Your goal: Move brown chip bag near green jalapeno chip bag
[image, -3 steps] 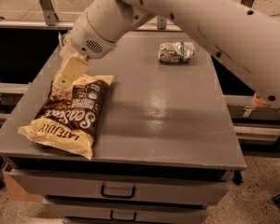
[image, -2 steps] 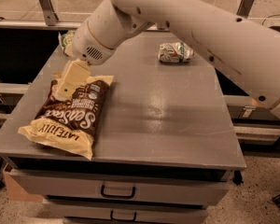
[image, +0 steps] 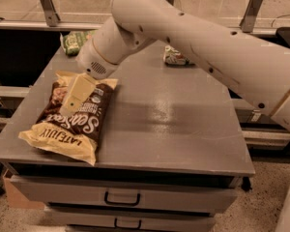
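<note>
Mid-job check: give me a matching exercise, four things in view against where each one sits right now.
Things:
1. brown chip bag
2. green jalapeno chip bag
3. silvery-green packet
4. hand

Places:
A. far edge, right of centre, partly behind the arm
B. front-left corner, lying flat
C. over the brown bag's far end
D. far-left corner

Pairs: 1-B, 2-D, 3-A, 4-C
</note>
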Motion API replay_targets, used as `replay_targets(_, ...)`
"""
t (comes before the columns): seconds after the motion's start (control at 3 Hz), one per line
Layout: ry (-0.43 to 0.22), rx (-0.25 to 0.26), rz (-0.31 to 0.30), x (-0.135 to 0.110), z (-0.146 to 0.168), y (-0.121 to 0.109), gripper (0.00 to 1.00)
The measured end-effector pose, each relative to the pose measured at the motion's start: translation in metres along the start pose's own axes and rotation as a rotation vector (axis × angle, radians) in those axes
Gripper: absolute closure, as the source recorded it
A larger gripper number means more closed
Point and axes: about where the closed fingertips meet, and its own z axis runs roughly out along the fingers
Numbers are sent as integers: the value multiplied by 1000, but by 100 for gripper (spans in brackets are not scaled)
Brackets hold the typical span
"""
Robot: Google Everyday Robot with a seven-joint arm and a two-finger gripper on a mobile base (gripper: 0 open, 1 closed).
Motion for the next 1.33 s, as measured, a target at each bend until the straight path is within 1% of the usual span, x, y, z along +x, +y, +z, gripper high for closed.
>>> replay_targets(0.33, 1, 3, 25, 12, 6, 0, 18)
replay_targets(0.67, -3, 13, 38, 17, 7, 2, 41)
replay_targets(1.0, -8, 27, 43, 19, 4, 4, 65)
replay_targets(1.33, -15, 56, 20, 10, -7, 5, 87)
